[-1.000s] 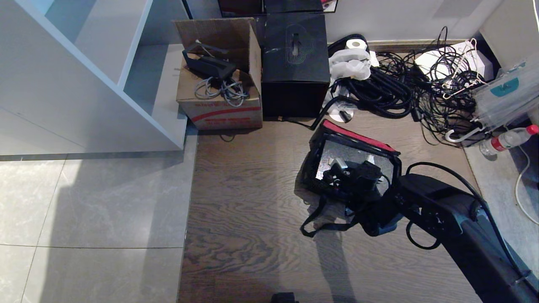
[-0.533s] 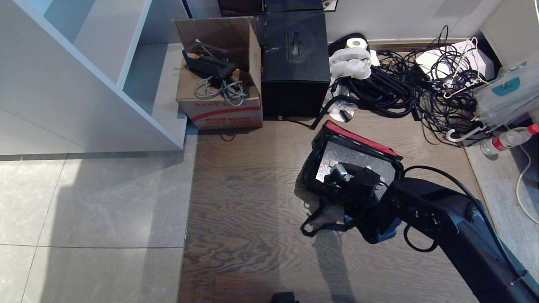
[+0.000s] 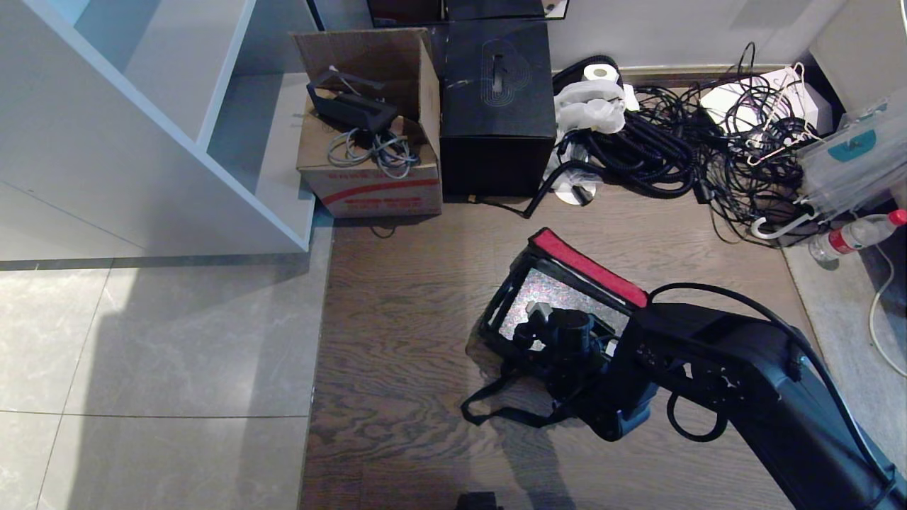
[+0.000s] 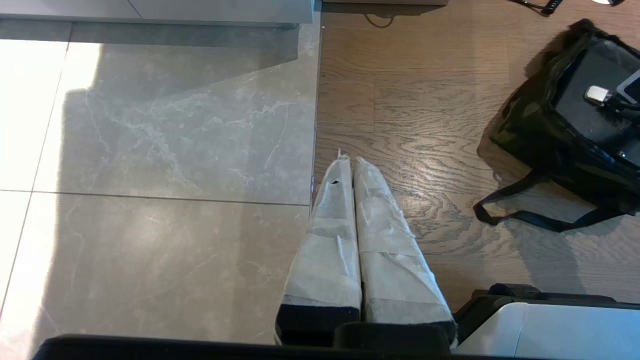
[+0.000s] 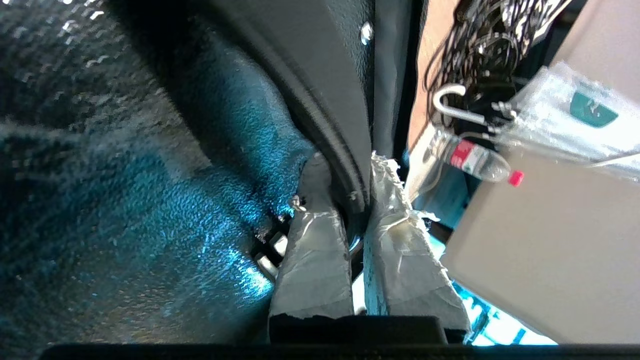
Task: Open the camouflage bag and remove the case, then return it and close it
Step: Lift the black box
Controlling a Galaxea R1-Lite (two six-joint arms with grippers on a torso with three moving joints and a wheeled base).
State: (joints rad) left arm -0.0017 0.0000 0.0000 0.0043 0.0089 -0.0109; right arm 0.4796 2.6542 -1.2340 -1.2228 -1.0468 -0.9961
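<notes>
Head view: my right claw (image 3: pixel 542 333) is down inside the open camouflage bag (image 3: pixel 496 322) on the wood floor (image 3: pixel 411 333), clenched on the case's black handle; right wrist view shows both taped fingers (image 5: pixel 315 250) pinching that handle. Bag lid with the red edge (image 3: pixel 588 268) stands tilted up behind. A black strap (image 3: pixel 496 414) trails on the floor toward me. Left claw (image 4: pixel 356 200) hangs parked over the floor seam, fingers pressed together, holding nothing, well apart from the bag. Cardboard carton (image 3: pixel 368 188) and black box (image 3: pixel 496 106) sit beyond, by the wall.
</notes>
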